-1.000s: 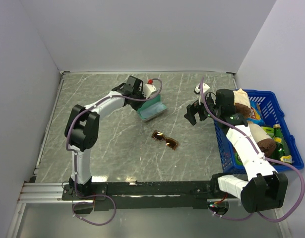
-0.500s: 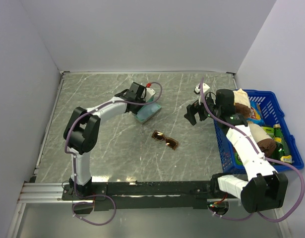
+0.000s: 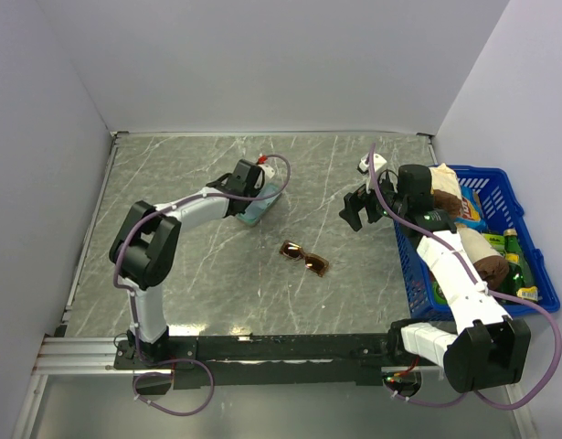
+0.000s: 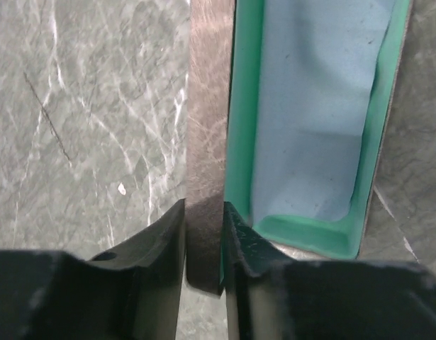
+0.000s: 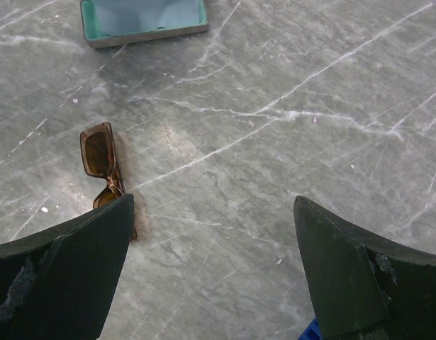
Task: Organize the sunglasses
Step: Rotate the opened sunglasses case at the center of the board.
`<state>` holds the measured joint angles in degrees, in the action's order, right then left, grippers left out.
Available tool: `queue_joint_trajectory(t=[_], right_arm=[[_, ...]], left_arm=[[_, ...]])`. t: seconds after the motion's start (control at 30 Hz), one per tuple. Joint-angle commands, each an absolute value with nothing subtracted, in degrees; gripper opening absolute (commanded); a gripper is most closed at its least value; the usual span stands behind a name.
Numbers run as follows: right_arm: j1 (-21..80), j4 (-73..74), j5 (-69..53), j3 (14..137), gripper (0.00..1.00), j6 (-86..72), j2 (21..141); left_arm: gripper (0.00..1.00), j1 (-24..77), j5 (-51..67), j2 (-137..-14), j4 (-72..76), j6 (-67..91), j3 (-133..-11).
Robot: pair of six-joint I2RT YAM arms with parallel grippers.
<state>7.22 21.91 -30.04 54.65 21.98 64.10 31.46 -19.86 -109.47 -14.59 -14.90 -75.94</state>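
**A:** What is new with the grey-brown rectangular case (image 3: 259, 208) with the green lining?

**B:** The left gripper (image 4: 203, 212) has its fingers closed on the case's long side wall. A second ago it held the case tilted above the grey marbled table (image 3: 171, 165). Now the case sits lower and further left, apparently flat on the surface, with the light blue square cloth (image 4: 317, 106) inside.

**A:** And the small amber-lensed, dark-framed sunglasses (image 3: 305, 258)?

**B:** They haven't moved. They lie folded on the table, near the middle, well apart from the case.

**A:** The other arm?

**B:** The right gripper (image 3: 358, 208) hangs where it was, beside the blue plastic basket (image 3: 500, 183). Its fingers are spread wide and hold nothing.

**A:** So what does that mean for the task?

**B:** I judge the case is now set down open, ready to receive the sunglasses. Picking them up is not yet begun.
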Motion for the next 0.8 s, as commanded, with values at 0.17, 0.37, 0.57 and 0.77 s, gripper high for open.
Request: queue_joint_trajectory(t=[0.17,0.37,0.57,0.77], right_arm=[[6.94,21.36,-31.03,56.95,1.00,22.68,63.98],[6.77,22.23,-32.25,57.30,1.00,23.38,65.12],[7.47,27.77,-37.00,59.94,1.00,25.48,69.87],[12.90,31.02,-34.64,61.26,0.98,28.03,75.14]], left_arm=[[0.55,31.46,-22.50,-104.77,-10.72,-13.71,-75.50],[0.70,31.47,-20.13,-102.31,-10.55,-14.41,-76.11],[0.97,31.55,-17.41,-96.86,-13.44,-15.99,-79.71],[0.96,30.15,-13.46,-85.97,-16.77,-17.40,-76.21]])
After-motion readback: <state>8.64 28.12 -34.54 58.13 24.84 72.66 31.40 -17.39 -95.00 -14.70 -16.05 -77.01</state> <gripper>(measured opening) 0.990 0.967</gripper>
